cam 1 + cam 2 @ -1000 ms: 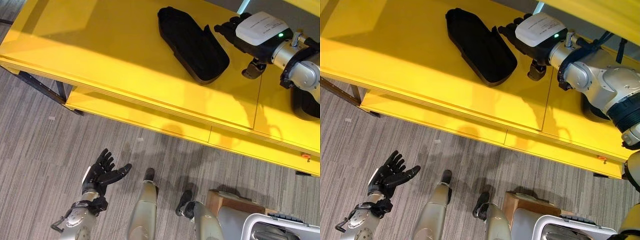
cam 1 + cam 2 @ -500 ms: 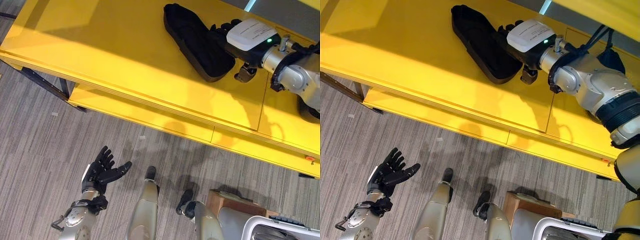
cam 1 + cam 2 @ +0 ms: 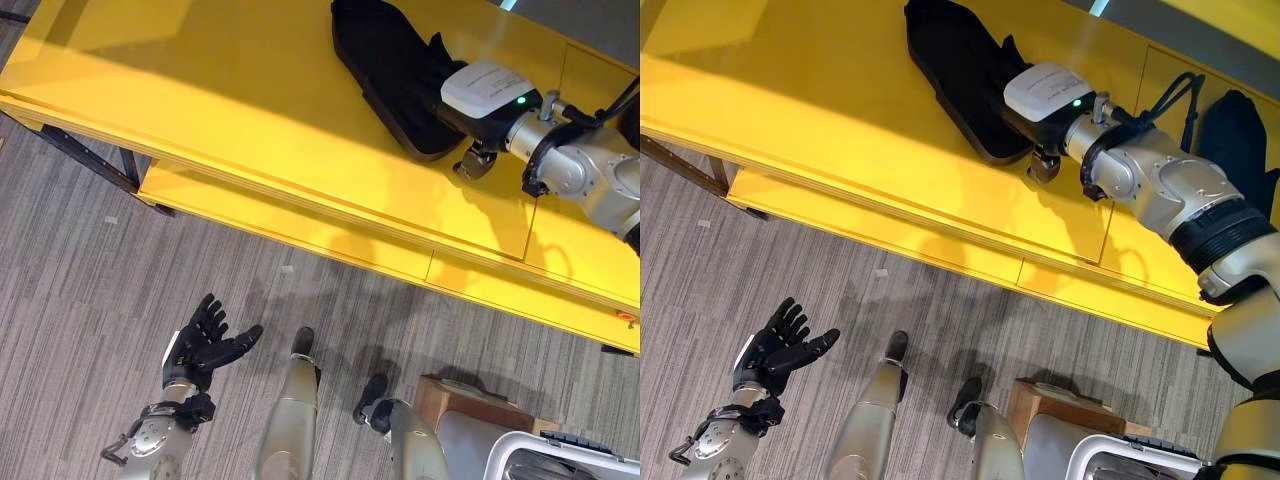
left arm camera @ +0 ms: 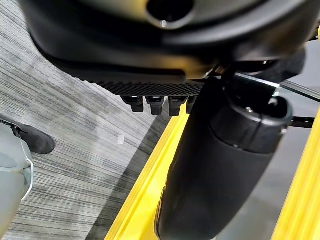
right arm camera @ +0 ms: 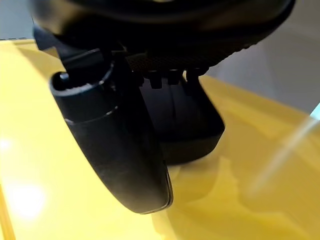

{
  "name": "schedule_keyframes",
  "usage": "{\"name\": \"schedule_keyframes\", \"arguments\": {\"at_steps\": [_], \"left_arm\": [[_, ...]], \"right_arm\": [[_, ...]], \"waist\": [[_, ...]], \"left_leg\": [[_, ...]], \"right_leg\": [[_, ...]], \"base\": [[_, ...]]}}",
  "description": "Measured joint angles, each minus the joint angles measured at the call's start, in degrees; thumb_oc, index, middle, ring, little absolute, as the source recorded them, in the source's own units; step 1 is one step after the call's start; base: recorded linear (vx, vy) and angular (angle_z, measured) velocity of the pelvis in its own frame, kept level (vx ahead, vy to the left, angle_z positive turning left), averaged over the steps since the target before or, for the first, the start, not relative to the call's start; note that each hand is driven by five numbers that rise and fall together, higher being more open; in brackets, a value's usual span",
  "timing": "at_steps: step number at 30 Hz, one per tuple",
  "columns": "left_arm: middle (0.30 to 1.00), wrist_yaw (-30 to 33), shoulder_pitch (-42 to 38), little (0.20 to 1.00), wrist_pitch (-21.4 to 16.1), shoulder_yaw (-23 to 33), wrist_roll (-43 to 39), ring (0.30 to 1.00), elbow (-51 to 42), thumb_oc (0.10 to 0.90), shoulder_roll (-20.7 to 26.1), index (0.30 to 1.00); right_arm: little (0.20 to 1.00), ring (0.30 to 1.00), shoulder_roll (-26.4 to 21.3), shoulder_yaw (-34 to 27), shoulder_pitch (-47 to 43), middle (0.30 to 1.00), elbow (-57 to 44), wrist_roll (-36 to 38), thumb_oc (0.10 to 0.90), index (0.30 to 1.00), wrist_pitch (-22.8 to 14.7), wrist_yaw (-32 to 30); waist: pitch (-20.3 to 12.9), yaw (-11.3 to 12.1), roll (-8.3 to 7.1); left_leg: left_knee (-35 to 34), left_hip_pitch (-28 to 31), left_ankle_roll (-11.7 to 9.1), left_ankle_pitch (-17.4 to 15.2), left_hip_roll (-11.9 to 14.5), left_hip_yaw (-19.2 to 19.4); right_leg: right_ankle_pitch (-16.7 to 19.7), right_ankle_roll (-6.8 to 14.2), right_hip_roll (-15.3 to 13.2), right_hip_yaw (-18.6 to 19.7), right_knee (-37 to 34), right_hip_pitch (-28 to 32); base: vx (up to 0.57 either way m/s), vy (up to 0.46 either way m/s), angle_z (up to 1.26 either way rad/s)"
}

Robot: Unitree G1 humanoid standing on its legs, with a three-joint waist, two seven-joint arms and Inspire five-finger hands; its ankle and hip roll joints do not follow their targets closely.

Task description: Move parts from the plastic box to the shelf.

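Note:
A long black moulded part lies slantwise on the yellow shelf. My right hand, with a white cover on its back, rests over the part's near end. Its fingers lie straight on top of the part and its thumb hangs beside the part's rim, so the hand is open. The right wrist view shows the part's dark end just past the fingers. High over the grey floor, my left hand is open and holds nothing.
A second black part lies further right on the shelf. A white plastic box and a brown box stand on the floor at the lower right. The shelf's front edge runs slantwise above a lower yellow board.
My right hand has moved from beside the black part onto its near end. The camera has shifted a little. The left hand has stayed put.

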Motion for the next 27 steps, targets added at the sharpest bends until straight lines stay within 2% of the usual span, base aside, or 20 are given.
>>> {"name": "schedule_keyframes", "arguments": {"at_steps": [7, 15, 27], "left_arm": [[1.000, 0.0, 0.0, 1.000, -0.5, 0.0, 0.0, 1.000, -0.1, 0.900, -0.1, 1.000], [1.000, 0.0, 0.1, 1.000, -0.6, 0.0, -0.2, 1.000, -0.2, 0.900, -0.1, 1.000], [1.000, 0.0, 0.2, 1.000, -0.7, 0.1, -0.3, 1.000, -0.2, 0.900, 0.0, 1.000]], "right_arm": [[1.000, 1.000, 0.8, -0.9, 0.2, 1.000, 1.9, 0.1, 0.900, 1.000, 0.2, 0.0], [1.000, 1.000, 1.7, -3.9, 0.9, 1.000, 4.3, 1.2, 0.900, 1.000, 0.1, -0.3], [1.000, 1.000, 2.3, -4.2, 0.9, 1.000, 6.0, 1.2, 0.900, 1.000, 0.2, -1.3]], "waist": [[0.8, 0.7, 1.27], [0.8, 0.8, 1.25], [1.1, 0.9, 0.70]], "left_leg": [[0.6, -0.3, 0.0, 0.0, 0.0, -0.1], [2.1, -2.3, 0.0, 0.0, 0.0, -0.4], [3.1, -3.8, 0.0, 0.1, 0.0, -0.5]], "right_leg": [[0.0, 0.0, 0.0, 0.1, 0.8, -0.3], [-0.1, -0.2, -0.1, 0.1, 2.2, -2.3], [-0.2, -0.3, -0.2, 0.1, 3.6, -3.7]], "base": [[0.00, 0.000, 0.00], [0.00, 0.000, 0.00], [0.00, 0.000, 0.00]]}}
